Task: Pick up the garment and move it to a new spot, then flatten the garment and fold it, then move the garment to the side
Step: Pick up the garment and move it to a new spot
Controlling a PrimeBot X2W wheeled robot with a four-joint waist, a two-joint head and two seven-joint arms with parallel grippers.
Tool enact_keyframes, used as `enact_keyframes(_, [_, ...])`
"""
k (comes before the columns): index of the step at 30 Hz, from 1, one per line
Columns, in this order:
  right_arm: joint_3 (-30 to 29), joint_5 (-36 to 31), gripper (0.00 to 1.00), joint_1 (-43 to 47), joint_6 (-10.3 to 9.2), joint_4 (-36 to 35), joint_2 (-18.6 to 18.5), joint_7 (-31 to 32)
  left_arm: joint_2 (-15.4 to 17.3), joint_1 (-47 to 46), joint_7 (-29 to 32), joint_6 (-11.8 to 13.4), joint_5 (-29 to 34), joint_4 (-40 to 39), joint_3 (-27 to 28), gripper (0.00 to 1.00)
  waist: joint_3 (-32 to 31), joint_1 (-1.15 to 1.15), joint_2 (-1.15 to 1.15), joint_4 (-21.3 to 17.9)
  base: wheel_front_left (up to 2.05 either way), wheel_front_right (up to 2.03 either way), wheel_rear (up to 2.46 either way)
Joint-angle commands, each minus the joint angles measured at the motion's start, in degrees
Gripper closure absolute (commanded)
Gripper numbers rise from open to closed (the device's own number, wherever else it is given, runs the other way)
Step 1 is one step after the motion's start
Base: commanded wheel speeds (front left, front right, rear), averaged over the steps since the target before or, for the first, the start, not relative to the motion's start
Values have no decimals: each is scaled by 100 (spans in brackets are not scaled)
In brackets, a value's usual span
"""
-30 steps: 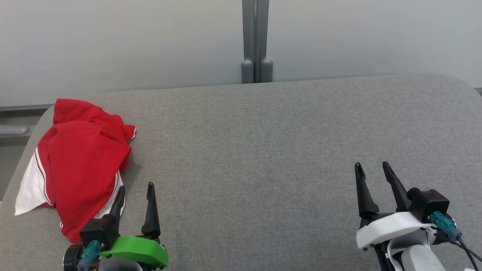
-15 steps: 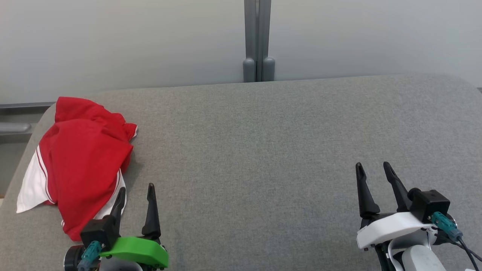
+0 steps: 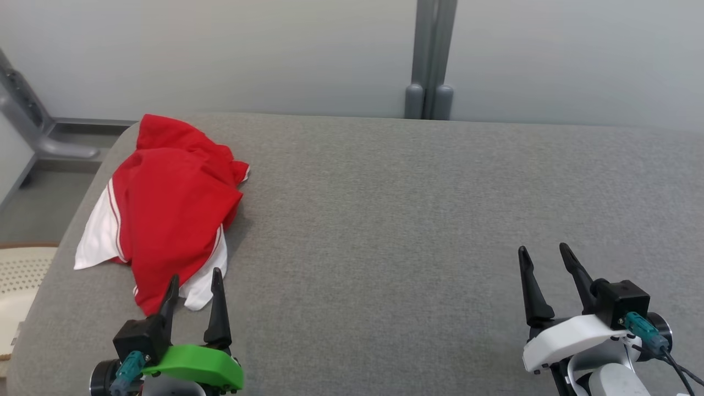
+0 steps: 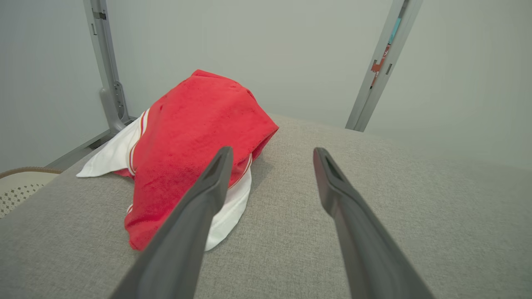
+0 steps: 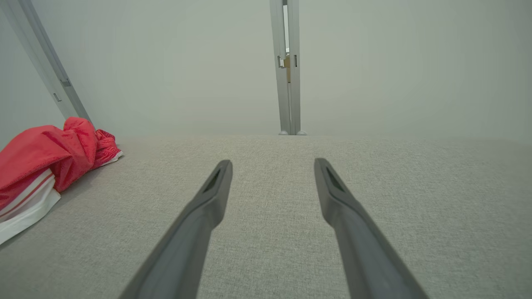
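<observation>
Here is the garment [image 3: 170,203]: a crumpled red heap with white panels and thin red-and-white striping along the edges, bunched up and nowhere near flat. It sits on the far left part of the surface, close to the rounded far-left corner. One white flap spills toward the left edge and another white piece pokes out at the near side.

Under it runs a wide padded table [image 3: 418,220] covered in grey woven fabric. Behind stands a plain pale wall [image 3: 275,55], split by a grey upright post [image 3: 432,55] with two rounded feet. A slanted grey metal frame [image 3: 27,121] shows at the far left, and a cream perforated object [image 3: 22,269] peeks in beside the table's left edge.

Now the arms. The left gripper [image 3: 195,275], green-housed, sits low at the near left with its fingers spread and gripping nothing, tips pointing at the garment's near edge. In the left wrist view one finger crosses in front of the cloth, and contact cannot be judged. The right gripper [image 3: 543,248], white-housed, rests at the near right, well apart from the garment, its jaws wide and empty over grey fabric.
</observation>
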Motion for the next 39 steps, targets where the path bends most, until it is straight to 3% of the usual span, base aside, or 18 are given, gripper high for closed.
enact_keyframes(1, [-5,-26,0,83,0,-34,-19,28,52,-38,-24,19,-9,-12,5,0,17,0,0,436,0,0,0])
enact_keyframes(13, [162,133,0,60,0,-10,-20,-14,204,184,92,160,-60,-174,92,0,-68,0,0,1538,0,0,0])
enact_keyframes(19, [242,177,0,40,0,38,-20,-54,288,287,140,219,-100,-292,150,0,-91,0,0,1892,0,0,0])
enact_keyframes(39, [451,174,0,-302,0,183,-21,-109,356,467,114,394,-238,-598,283,0,109,0,0,2033,0,0,0])
